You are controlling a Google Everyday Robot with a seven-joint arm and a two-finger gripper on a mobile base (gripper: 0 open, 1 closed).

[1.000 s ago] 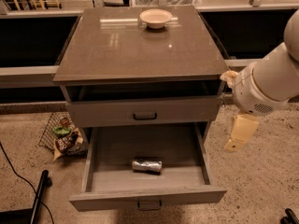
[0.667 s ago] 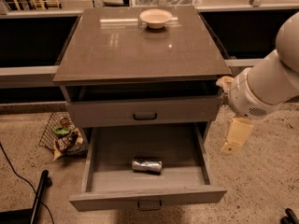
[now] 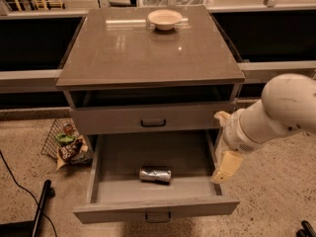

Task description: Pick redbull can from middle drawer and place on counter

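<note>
The redbull can [image 3: 155, 174] lies on its side on the floor of the middle drawer [image 3: 157, 209], which is pulled fully open below the cabinet. The counter [image 3: 143, 53] is the glossy grey-brown top above. My gripper [image 3: 218, 147] hangs at the drawer's right side, to the right of the can and a little above it. Its two cream fingers [image 3: 227, 166] stand apart, open and empty. The white arm [image 3: 276, 112] comes in from the right.
A cream bowl [image 3: 164, 19] sits at the back of the counter. The upper drawer [image 3: 153, 118] is shut. A wire basket of wrappers [image 3: 66, 143] stands on the speckled floor at left. A black cable and pole [image 3: 40, 206] lie at lower left.
My arm and gripper have moved left and down, from beside the cabinet towards the open drawer's right edge. The can has not moved.
</note>
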